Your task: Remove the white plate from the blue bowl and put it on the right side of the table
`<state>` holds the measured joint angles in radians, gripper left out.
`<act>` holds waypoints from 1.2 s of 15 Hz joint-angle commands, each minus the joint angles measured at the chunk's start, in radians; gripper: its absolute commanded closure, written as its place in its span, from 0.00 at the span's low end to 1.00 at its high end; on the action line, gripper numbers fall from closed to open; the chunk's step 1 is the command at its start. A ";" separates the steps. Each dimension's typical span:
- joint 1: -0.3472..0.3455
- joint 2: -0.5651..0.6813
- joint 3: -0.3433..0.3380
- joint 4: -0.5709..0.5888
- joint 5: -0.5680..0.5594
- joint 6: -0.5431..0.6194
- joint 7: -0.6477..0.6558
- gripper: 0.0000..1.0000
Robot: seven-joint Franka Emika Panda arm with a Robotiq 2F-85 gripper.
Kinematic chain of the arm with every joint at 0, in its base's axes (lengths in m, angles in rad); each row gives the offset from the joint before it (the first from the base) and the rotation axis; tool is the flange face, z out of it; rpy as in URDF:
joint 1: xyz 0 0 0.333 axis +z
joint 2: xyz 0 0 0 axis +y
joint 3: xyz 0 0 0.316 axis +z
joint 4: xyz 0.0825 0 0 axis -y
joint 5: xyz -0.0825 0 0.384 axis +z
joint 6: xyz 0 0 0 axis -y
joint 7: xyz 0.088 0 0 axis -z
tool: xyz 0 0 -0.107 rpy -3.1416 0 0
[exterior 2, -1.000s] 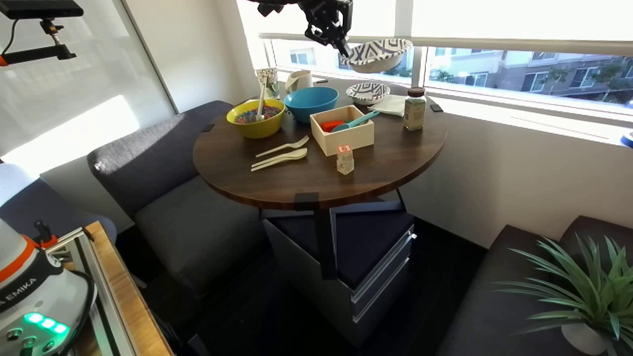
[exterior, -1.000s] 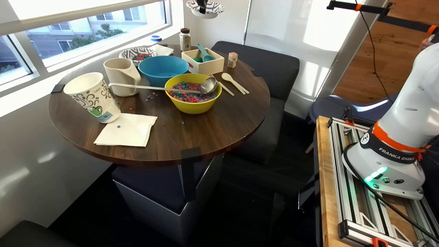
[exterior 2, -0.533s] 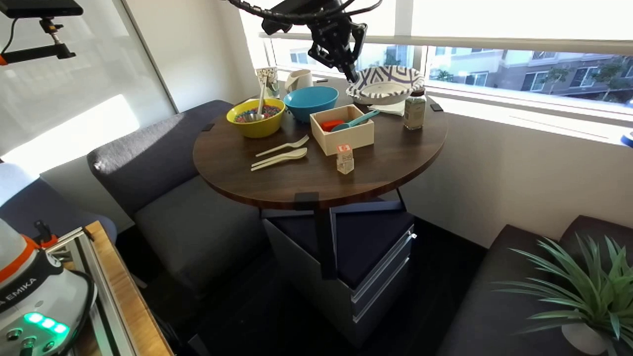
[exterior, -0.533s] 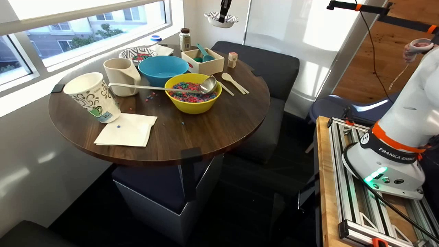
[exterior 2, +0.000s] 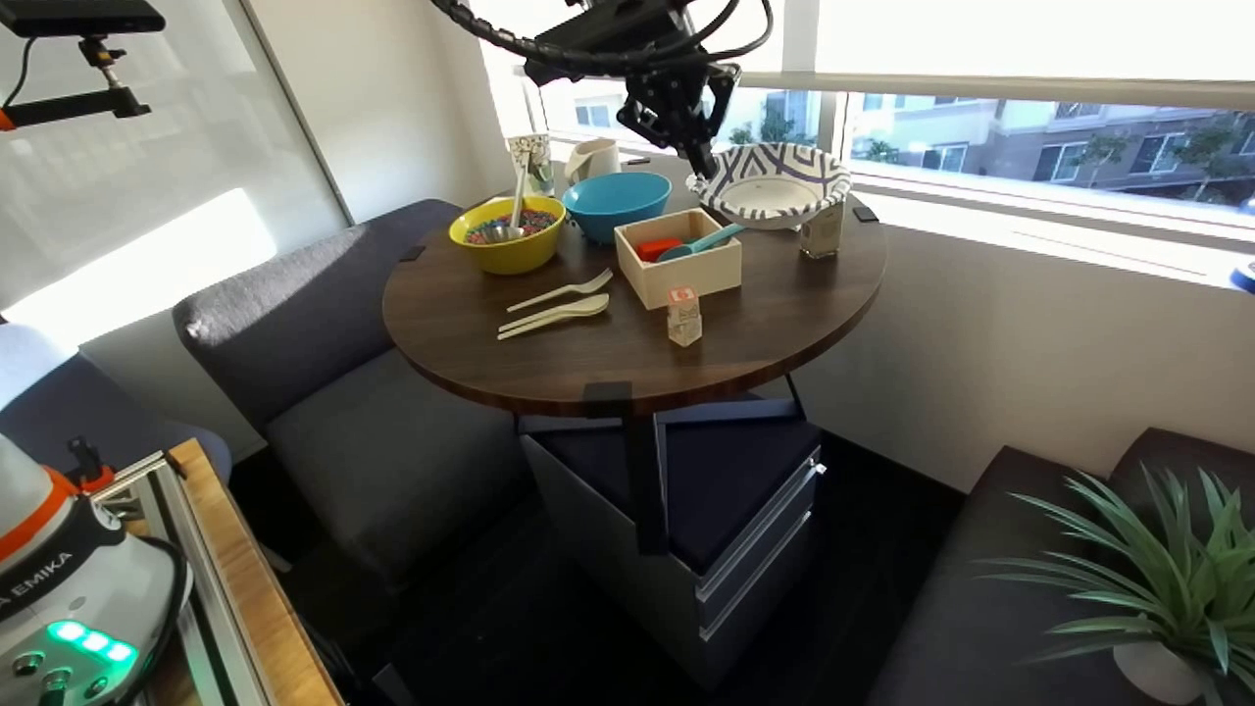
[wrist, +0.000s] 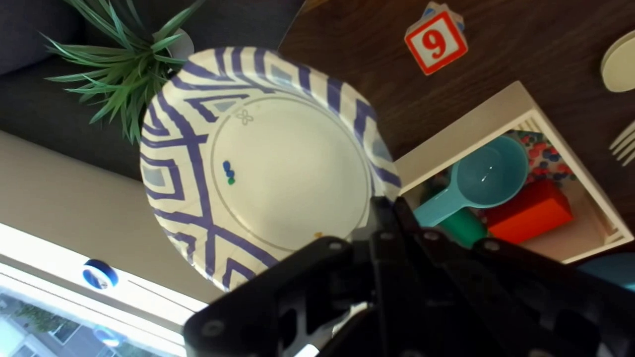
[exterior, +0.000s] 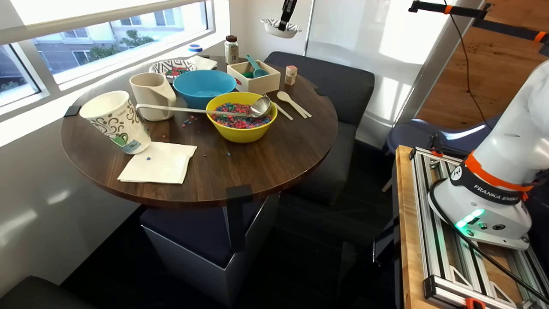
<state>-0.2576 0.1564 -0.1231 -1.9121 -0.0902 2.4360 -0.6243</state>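
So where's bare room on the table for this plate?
Bare wood on the table lies between the yellow bowl, napkin and edge, stray specks aside; also between the number block, jar and edge. Crowded: around the blue bowl, with the pitcher, wooden box and yellow bowl close by.

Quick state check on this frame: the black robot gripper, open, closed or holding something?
Black two-finger gripper: closed, holding the shallow round white plate with purple-blue geometric markings by its rim, in the air.
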 commanded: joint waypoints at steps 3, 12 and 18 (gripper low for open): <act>-0.001 0.020 -0.017 0.018 -0.024 -0.013 -0.059 0.99; -0.083 0.182 0.003 0.107 0.050 0.003 -0.583 0.99; -0.113 0.298 0.032 0.192 0.074 0.022 -0.720 0.99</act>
<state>-0.3457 0.3959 -0.1161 -1.7805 -0.0467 2.4452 -1.2654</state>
